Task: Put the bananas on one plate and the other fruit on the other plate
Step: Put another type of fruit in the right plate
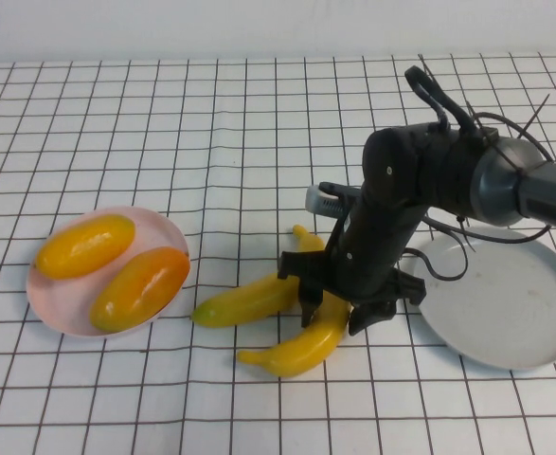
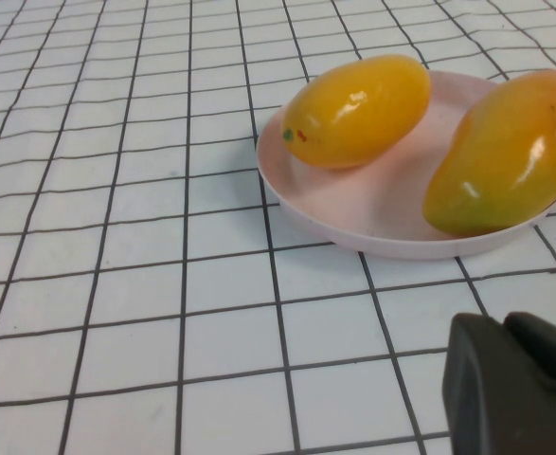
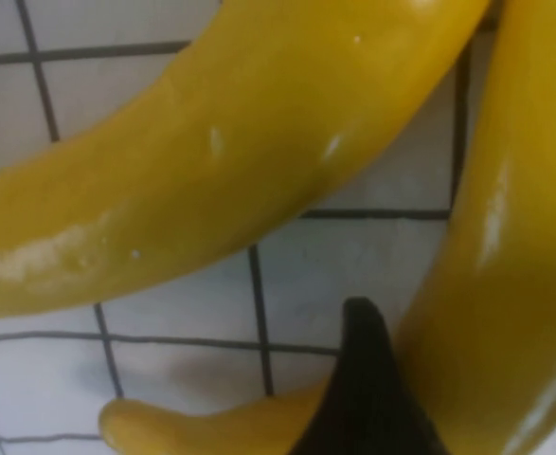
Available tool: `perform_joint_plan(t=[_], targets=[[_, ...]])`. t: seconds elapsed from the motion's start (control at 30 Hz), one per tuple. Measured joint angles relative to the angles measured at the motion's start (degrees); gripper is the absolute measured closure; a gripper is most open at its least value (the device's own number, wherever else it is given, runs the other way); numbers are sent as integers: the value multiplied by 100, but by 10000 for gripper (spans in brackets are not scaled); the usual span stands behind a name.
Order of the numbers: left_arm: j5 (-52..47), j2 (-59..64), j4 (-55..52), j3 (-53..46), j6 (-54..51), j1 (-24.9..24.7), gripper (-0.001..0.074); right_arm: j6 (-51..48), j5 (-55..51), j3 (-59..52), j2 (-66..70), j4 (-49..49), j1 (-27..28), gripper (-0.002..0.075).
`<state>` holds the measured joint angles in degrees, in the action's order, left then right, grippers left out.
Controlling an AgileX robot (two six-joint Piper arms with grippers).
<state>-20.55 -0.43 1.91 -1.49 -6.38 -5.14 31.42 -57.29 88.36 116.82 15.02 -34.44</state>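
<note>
Tabletop (image 1: 116, 114) under a white gridded cloth fills the high view. At the left sits the pink plate (image 1: 45, 294) with both mangoes on it: the yellow one (image 1: 85, 245) toward the back, the orange one (image 1: 140, 287) just in front, side by side. At the right sits the grey plate (image 1: 514, 313), bare. Between the plates lie two bananas on the cloth: one (image 1: 244, 300) pointing left, the other (image 1: 301, 346) curving nearer the camera, their far ends meeting under the arm. The right end effector (image 1: 330, 308) is down over the nearer banana, its fingers spread on either side of it.

Left wrist view shows the pink plate (image 2: 353, 223) with the yellow mango (image 2: 358, 109) and orange mango (image 2: 505, 152) resting in it. The left end effector (image 2: 514, 389) shows only as a dark corner above the cloth, near the plate; it is closed.

Right wrist view looks straight onto the two bananas (image 3: 211, 161) (image 3: 505, 284), with one dark fingertip (image 3: 367, 389) against the second one.
</note>
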Motion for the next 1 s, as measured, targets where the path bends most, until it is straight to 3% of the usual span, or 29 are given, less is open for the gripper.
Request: perform_joint_plan(t=[0.1,0.23,0.47,0.67,0.83,1.0], targets=[[0,0,0,0,0,0,736,0,10,0,69,-16,0,311],[0,0,0,0,0,0,736,0,-83,55,85,-224,0,411],[0,0,0,0,0,0,736,-670,-872,507,-132,-798,-11,407],[0,0,0,0,0,0,736,-993,-1148,-13,-1170,-2221,3,406],[0,0,0,0,0,0,736,-1063,-1234,-1036,-1848,-2864,668,407],[0,0,0,0,0,0,736,-1863,-823,-1313,-1775,-2261,1599,407]])
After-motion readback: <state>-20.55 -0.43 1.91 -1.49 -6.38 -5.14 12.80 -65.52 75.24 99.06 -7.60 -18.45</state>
